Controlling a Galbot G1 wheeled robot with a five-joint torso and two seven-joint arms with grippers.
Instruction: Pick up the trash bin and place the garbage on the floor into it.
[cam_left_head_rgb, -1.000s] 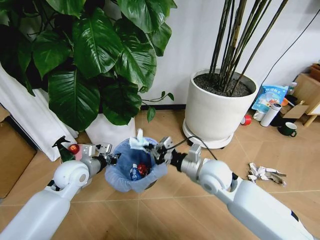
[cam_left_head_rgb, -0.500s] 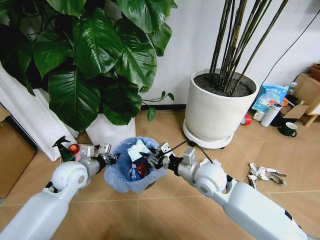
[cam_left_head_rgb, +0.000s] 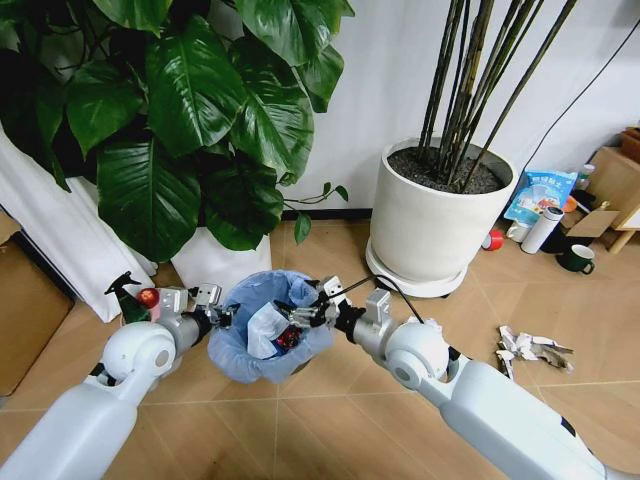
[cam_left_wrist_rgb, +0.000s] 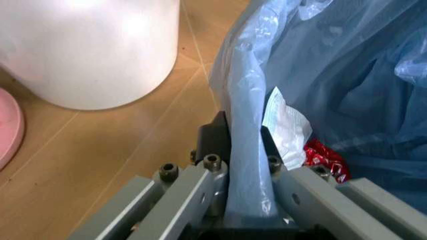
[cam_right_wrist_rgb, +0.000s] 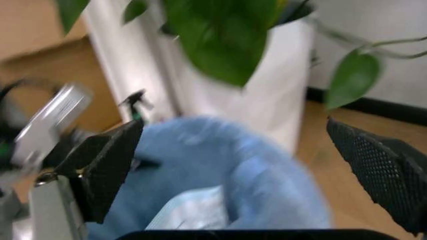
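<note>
Between the two arms, on the floor, I see the trash bin (cam_left_head_rgb: 262, 330) with my left gripper (cam_left_wrist_rgb: 245, 200) clamped on its bagged rim, while the right gripper (cam_left_head_rgb: 296, 316), jaws wide apart above it, has dropped the white paper (cam_left_head_rgb: 263, 330) inside, partly covering older litter.

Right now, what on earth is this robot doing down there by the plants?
It is tidying litter off the floor. The left gripper is clamped on the rim of the trash bin, holding it steady. The right gripper is over the bin's mouth with its fingers spread, and a piece of white paper lies inside with a red wrapper. More torn paper lies on the floor to the robot's right.
</note>
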